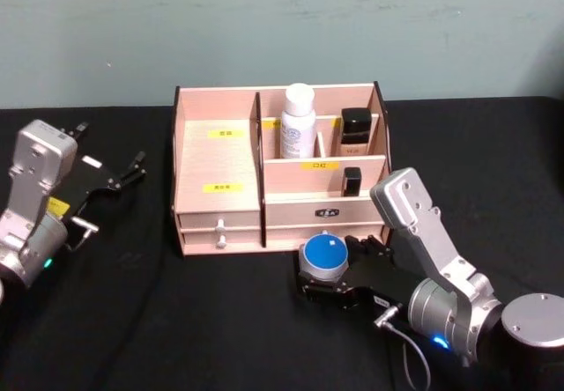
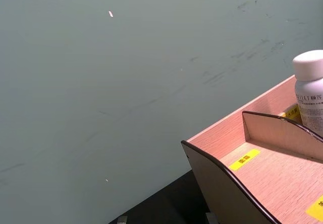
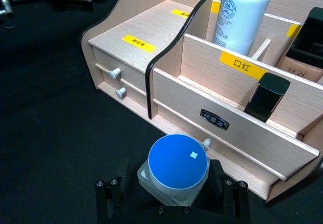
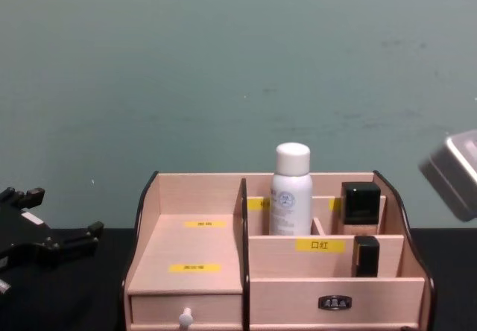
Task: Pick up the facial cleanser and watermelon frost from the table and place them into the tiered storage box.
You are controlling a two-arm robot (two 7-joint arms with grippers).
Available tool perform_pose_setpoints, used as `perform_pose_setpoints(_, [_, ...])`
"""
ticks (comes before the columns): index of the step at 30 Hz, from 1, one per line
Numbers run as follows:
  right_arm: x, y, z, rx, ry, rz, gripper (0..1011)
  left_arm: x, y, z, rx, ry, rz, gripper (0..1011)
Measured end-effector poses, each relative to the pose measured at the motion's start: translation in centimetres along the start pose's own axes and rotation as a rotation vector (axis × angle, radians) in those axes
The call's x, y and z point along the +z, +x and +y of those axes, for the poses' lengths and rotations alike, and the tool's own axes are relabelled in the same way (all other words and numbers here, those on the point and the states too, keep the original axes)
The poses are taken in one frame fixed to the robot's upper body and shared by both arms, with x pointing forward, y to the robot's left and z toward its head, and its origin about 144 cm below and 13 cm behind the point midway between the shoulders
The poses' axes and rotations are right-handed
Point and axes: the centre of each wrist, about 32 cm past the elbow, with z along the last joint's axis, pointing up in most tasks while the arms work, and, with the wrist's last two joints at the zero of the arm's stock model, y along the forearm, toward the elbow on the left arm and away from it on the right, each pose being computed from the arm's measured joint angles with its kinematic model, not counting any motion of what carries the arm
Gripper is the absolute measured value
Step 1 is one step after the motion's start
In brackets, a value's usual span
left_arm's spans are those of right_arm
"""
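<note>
Standing on the black table [image 1: 176,320], the tiered storage box [image 1: 220,158] [image 2: 272,178] [image 3: 126,30] [image 4: 194,249] is the landmark for everything else. The left gripper [image 1: 119,175] [image 4: 52,245] hangs idle above the table off the box's left side, well apart from it; it is fully open. The right gripper [image 1: 324,269] [image 3: 171,186] lies just in front of the box's front wall, right of the drawer knobs [image 3: 115,73], with its fingers [image 3: 108,199] open on either side of a blue-lidded jar [image 1: 324,252] [image 3: 177,162].

Inside the box's right half, a white bottle [image 1: 298,122] [image 2: 310,93] [image 3: 241,17] [image 4: 291,193] stands upright in the left rear compartment. A dark-capped bottle [image 1: 355,131] [image 3: 313,42] [image 4: 361,204] stands in the rear compartment beside it. A black lipstick tube [image 1: 352,180] [image 3: 266,97] [image 4: 364,255] stands at the right end of the front tier, one step lower.

Dividers hide the lower part of all three. Whether the jar rests on the table or is lifted off it cannot be told. The writing on some of the yellow labels [image 1: 226,133] is too small to read, and the chest view cuts off the box's base.
</note>
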Motion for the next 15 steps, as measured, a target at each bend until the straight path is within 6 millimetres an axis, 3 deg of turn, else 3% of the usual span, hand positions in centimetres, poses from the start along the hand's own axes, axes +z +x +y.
perform_pose_setpoints(15, [0.03,-0.04,0.55,0.000,-0.002,-0.003,1003,0.00,0.00,0.00,0.000,0.000,0.000,1001])
